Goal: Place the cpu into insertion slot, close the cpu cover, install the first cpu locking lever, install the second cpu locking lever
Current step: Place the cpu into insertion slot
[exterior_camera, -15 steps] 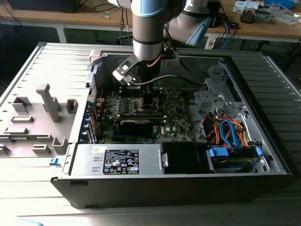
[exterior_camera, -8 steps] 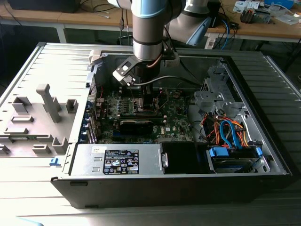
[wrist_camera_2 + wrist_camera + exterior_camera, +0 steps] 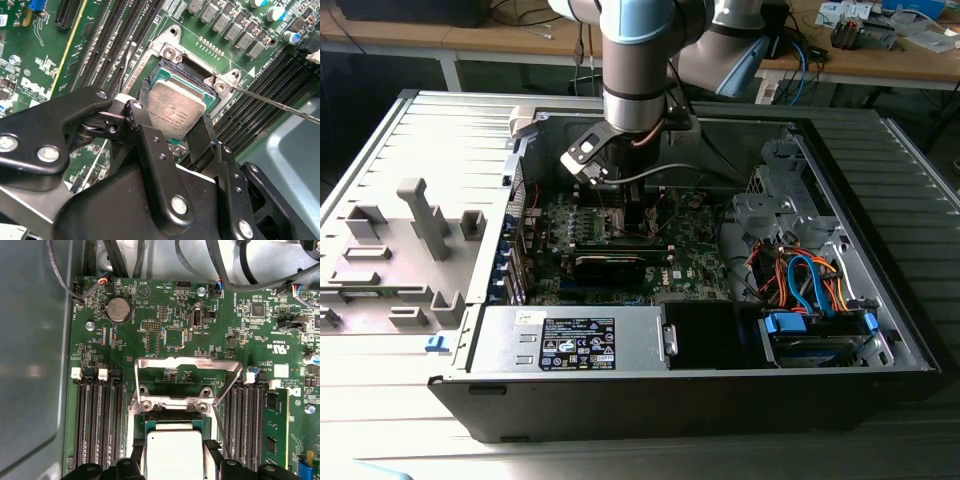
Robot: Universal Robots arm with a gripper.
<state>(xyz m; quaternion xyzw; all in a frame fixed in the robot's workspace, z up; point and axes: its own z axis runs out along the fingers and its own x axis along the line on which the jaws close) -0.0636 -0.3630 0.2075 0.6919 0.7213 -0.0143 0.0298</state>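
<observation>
Over the insertion slot: the gripper has the cpu pinched, with one black fingertip on each of two opposite edges.

- cpu: flat square with a dull silvery-grey metal lid that has rounded corners and faint print. A thin green substrate edge shows around the lid. It sits level and square to the socket.
- second wrist view: same grip, with fingertips tight against the sides of the cpu. The slot's dark frame shows just past the chip's far edge.
- Can't tell whether the chip is fully seated or just resting above the contacts.
- cpu cover: thin silver frame with a big square window, swung open. It stands back from the socket on its hinge end, and green board shows through the window. It is not over the chip.
- locking lever: thin metal rod, unlatched, angled along one side of the socket beside the fingertip. In the second wrist view the same rod runs out over the memory slots.
- Board nearby: a round coin battery well apart from the socket, past the open cover. Black memory slots flank the socket on both sides.
- exterior view: the arm reaches straight down into the open computer case, with the gripper low over the green motherboard.
</observation>
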